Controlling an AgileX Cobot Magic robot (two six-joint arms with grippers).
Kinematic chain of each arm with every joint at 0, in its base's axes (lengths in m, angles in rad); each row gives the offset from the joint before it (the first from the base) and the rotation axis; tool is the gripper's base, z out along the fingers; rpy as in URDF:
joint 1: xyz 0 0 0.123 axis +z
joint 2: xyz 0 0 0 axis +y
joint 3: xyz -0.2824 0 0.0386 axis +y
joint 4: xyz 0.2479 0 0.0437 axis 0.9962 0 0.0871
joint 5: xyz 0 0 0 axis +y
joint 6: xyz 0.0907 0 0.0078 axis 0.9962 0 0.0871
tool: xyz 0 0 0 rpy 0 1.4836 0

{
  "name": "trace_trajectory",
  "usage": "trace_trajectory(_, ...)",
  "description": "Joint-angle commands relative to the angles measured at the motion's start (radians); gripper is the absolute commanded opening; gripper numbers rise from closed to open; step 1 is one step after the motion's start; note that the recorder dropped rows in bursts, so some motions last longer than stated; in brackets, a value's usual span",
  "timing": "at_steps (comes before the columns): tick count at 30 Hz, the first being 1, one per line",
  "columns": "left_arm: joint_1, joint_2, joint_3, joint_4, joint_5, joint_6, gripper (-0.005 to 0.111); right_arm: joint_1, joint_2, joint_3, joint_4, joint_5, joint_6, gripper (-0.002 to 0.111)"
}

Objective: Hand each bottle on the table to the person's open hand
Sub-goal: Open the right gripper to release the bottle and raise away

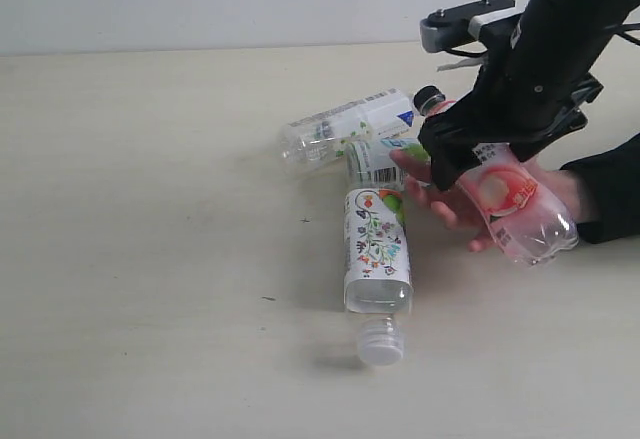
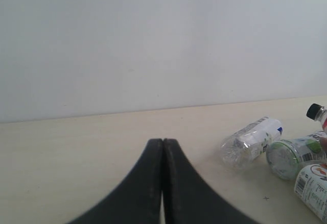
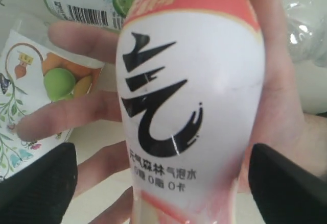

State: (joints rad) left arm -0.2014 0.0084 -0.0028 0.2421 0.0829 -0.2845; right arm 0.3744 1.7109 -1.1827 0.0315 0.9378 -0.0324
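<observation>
1. We read the right end effector (image 3: 163, 185) as open. Its two black fingers stand wide apart on either side of the pink bottle (image 1: 520, 204), with bare skin showing in the gaps.
2. The pink bottle lies on the person's open hand (image 1: 450, 209). In the exterior view its black cap points up and to the left, and its base points down and to the right.
3. That long axis runs between the fingers, so the bottle sits directly under the end effector. We judge that a straight lift away from the palm would clear it without dragging it.
4. The other three bottles all lie on their sides on the surface (image 1: 150, 259), just left of the hand in the exterior view.
   - The floral-label bottle (image 1: 377, 249) has its axis running toward the camera, with its white cap at the near end.
   - The green-dot-label bottle (image 1: 375, 159) sits just beyond it, close to the person's fingertips.
   - The slim white-label bottle (image 1: 345, 124) lies crosswise, farthest back.
5. The left end effector (image 2: 162, 147) is closed on nothing, its fingers pressed together. It sits well apart from the bottles and does not show in the exterior view.
6. We judge the right arm to be much the nearer one for the next pick.
</observation>
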Motion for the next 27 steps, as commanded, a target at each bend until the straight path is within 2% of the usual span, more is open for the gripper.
trace_trajectory(1,0.004,0.002,0.003,0.001,-0.002,-0.007,0.0,-0.003,-0.075,-0.003,-0.008,-0.011,-0.001,0.086)
trace_trajectory(8,0.004,0.002,0.003,0.001,-0.002,-0.007,0.0,-0.003,-0.232,-0.001,0.0,-0.005,-0.001,0.085)
trace_trajectory(11,0.004,0.002,0.003,0.001,-0.002,-0.007,0.0,-0.003,-0.324,0.037,0.065,-0.022,-0.032,0.081)
trace_trajectory(14,0.004,0.002,0.003,0.001,-0.002,-0.007,0.0,-0.003,-0.432,0.128,0.113,-0.09,-0.057,0.064)
trace_trajectory(19,0.004,0.002,0.003,0.001,-0.002,-0.007,0.0,-0.003,-0.675,0.298,0.116,-0.136,-0.053,0.023)
trace_trajectory(22,0.004,0.002,0.003,0.001,-0.002,-0.007,0.0,-0.003,-0.834,0.385,0.116,-0.123,-0.051,0.004)
trace_trajectory(23,0.004,0.002,0.003,0.001,-0.002,-0.007,0.0,-0.003,-0.881,0.409,0.116,-0.123,-0.05,0.0)
trace_trajectory(27,0.004,0.002,0.003,0.001,-0.002,-0.007,0.0,-0.003,-1.109,0.521,0.084,-0.141,-0.046,0.0)
